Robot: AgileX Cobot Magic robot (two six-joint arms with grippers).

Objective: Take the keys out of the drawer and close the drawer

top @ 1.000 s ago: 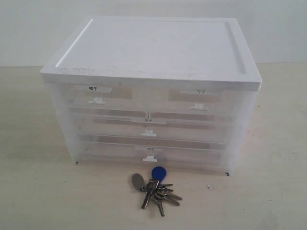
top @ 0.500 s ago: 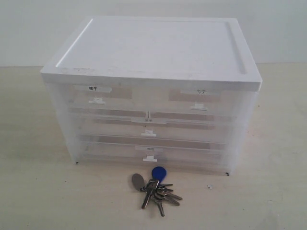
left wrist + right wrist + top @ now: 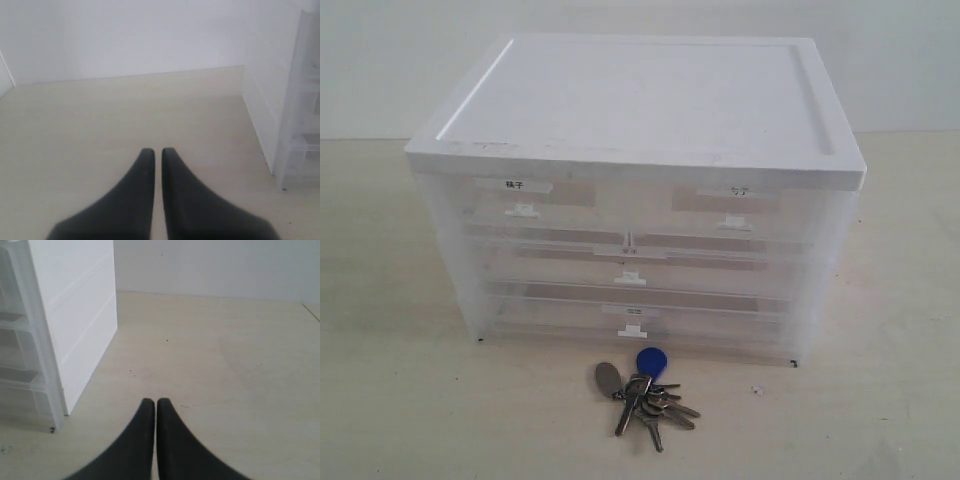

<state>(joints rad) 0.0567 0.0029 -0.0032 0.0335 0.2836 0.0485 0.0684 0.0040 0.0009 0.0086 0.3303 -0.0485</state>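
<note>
Pale wood-grain tabletop (image 3: pixel 400 400), plain white wall behind. One drawer cabinet (image 3: pixel 640 100) stands mid-table: white lid and translucent front. Four drawers counted: two half-width side by side in the top row, two full-width below them. All four fronts sit flush and closed.

The drawer (image 3: pixel 535 205) is the top-left half-width one. It has one white label (image 3: pixel 515 185) with dark characters and one small white tab handle (image 3: pixel 522 210) under it. The top-right half-width drawer (image 3: pixel 740 210) has a fainter label.

The keys (image 3: pixel 645 400) lie flat on the table just near of the cabinet front, roughly centred, not touching it. One bunch: one round blue fob (image 3: pixel 652 360), one grey oval tag (image 3: pixel 607 378), several silver blades that overlap, so the exact number cannot be told. The bunch's long axis runs left to right, tag at the left end. The fob points far, toward the cabinet. Most blades fan to the near right; one longer blade points near and slightly left.

Left gripper (image 3: pixel 157 151): two dark fingers closed to a thin slit, empty, over bare table with the cabinet side (image 3: pixel 260 100) close by. Right gripper (image 3: pixel 152 401): fingers almost touching, empty, also over bare table beside the cabinet's other side (image 3: pixel 75 315). Neither gripper shows in the exterior view.
</note>
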